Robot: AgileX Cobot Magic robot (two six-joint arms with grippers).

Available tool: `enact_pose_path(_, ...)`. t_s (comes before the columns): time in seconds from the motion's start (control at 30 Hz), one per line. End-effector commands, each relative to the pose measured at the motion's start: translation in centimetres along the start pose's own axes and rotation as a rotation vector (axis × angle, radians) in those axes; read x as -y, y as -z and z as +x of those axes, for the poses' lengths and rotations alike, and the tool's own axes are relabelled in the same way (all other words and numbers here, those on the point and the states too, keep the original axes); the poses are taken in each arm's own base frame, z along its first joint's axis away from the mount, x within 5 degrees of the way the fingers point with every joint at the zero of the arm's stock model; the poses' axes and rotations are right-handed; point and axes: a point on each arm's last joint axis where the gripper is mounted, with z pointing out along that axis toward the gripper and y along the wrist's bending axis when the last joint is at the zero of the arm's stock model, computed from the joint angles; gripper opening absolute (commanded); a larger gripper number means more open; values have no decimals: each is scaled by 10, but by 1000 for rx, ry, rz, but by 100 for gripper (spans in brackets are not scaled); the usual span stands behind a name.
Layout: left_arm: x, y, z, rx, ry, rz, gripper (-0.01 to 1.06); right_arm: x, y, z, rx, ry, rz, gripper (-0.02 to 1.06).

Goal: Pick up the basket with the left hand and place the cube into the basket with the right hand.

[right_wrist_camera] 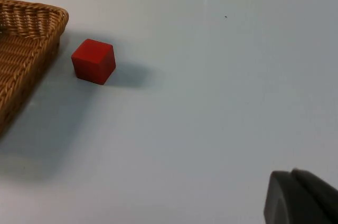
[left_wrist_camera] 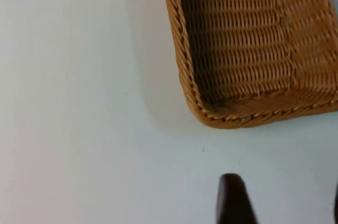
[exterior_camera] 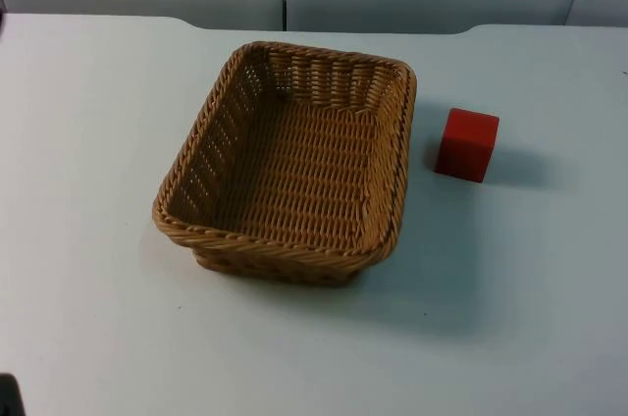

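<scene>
Basket (exterior_camera: pixel 285 166) on desk (exterior_camera: pixel 88 318), near corner just ahead of left end effector (left_wrist_camera: pixel 282 203); cube (right_wrist_camera: pixel 93 61) well ahead of right end effector (right_wrist_camera: pixel 301 197); left grip partly open, right grip shut, both empty

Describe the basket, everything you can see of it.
The basket is a rectangular open tray woven from tan wicker, with a braided rim, ribbed walls that flare outward and a flat woven floor. It stands upright on the white table with nothing inside. A red cube sits apart from it, beside one of its long walls, not touching. Nothing holds the basket; the left wrist view looks down on one corner from nearby.
</scene>
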Motion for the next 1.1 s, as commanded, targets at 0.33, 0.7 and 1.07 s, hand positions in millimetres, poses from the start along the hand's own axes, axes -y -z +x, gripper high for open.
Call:
enact_pose_path(0.33, -17, -123, -42, -145, -77, 23, 62, 0, -1, 1, 6, 0, 7, 0)
enact_pose_path(0.7, -41, -187, -69, -121, -127, -25, 62, 0, -1, 1, 6, 0, 7, 0)
enact_pose_path(1.07, -50, -226, -69, -130, -99, 27, 62, 0, -1, 1, 6, 0, 7, 0)
